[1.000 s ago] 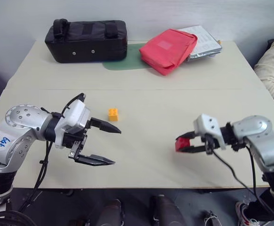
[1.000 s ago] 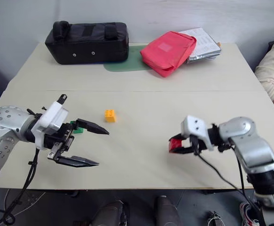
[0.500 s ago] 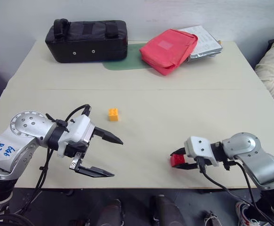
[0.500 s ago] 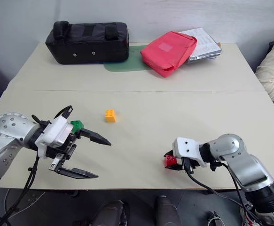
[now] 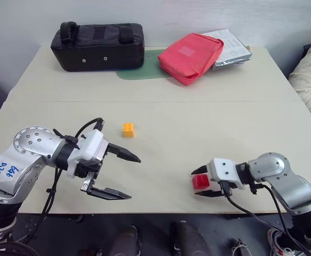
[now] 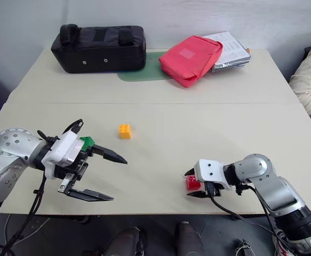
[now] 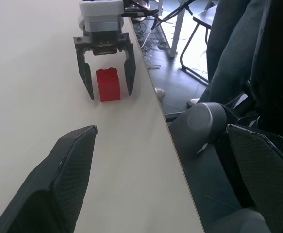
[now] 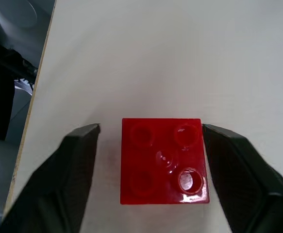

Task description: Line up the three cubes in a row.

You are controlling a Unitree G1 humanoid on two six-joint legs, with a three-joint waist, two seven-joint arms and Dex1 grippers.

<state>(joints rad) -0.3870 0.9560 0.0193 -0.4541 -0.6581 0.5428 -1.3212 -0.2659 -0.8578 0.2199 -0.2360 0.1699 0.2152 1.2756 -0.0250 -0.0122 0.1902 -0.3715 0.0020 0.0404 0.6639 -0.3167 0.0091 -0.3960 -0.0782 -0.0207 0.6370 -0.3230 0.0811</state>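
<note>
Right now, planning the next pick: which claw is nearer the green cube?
Left. The left claw hovers right beside the green cube; the right claw sits across the table, around the red cube.

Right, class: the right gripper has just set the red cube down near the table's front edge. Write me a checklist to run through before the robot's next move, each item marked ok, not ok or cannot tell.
1. Right gripper open, fingers clear of the red cube: ok, a gap shows on both sides.
2. Red cube resting on the table, studs facing the gripper: ok.
3. Red cube safely back from the front edge: not ok, it sits close to it.
4. Left gripper open and empty: ok.
5. Green cube free to pick: cannot tell, the left gripper hides most of it.
6. Three cubes in a row: not ok, the orange-yellow cube stands far from the red one.
</note>
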